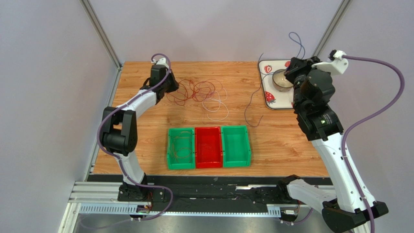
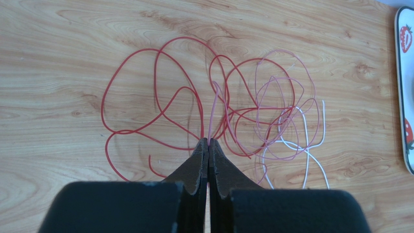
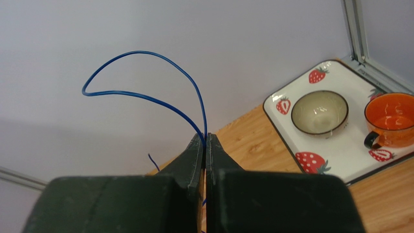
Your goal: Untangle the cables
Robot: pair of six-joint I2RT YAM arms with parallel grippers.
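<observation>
On the wooden table (image 1: 291, 141) we see the left gripper (image 2: 208, 143) pinched tight on a pink strand (image 2: 210, 121) of the red-and-white cable tangle (image 2: 233, 114) lying flat there. The right gripper (image 3: 206, 139), near the strawberry tray (image 3: 340, 145), is clamped on a blue cable (image 3: 141, 52).

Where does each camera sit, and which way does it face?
Top external: overhead, near side, looking down on the table; left arm and right arm show.
Left wrist: on the left arm, looking down at the red cables; left gripper shut on a pink cable.
Right wrist: on the right arm, facing the back wall; right gripper shut on a blue cable.
Shared: the strawberry tray shows in all three.
</observation>
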